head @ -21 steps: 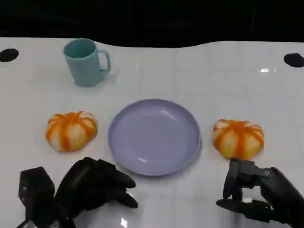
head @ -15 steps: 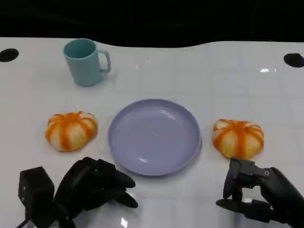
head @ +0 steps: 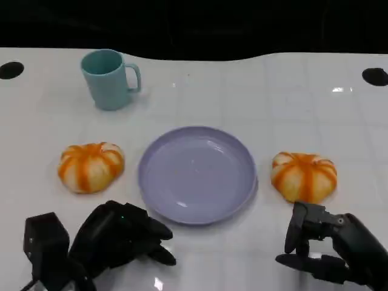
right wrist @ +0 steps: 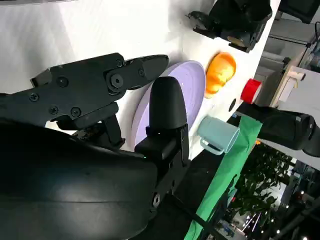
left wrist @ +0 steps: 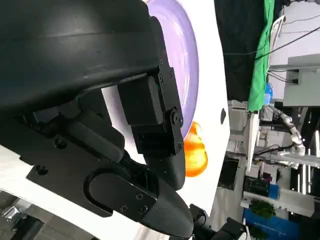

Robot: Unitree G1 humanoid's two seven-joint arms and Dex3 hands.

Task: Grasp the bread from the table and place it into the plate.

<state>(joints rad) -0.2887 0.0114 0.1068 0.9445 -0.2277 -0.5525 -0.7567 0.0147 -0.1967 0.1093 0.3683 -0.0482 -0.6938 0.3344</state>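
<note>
In the head view, a lilac plate [head: 197, 174] lies in the middle of the white desk [head: 273, 97]. One orange-striped bread [head: 91, 166] sits just beside the plate on its left, and a second orange-striped bread [head: 304, 176] sits just beside it on the right; neither one touches the plate. A teal mug [head: 110, 79] stands upright at the far left, well apart from the plate. The left hand [head: 124, 236] rests low near the front edge, below the left bread, with its fingers apart and nothing in them. The right hand [head: 324, 245] is just in front of the right bread, thumb and fingers closed and empty, not touching the bread.

In the left wrist view, the left hand [left wrist: 135, 125] is seen from behind, holding nothing; past its fingers appear the plate [left wrist: 182, 60] and one bread [left wrist: 194, 152].

In the right wrist view, the right hand [right wrist: 135, 105] has its fingers closed and empty. Beyond them are the plate [right wrist: 187, 95], a bread [right wrist: 220, 72], the mug [right wrist: 217, 134] and the left hand [right wrist: 235, 20].
</note>
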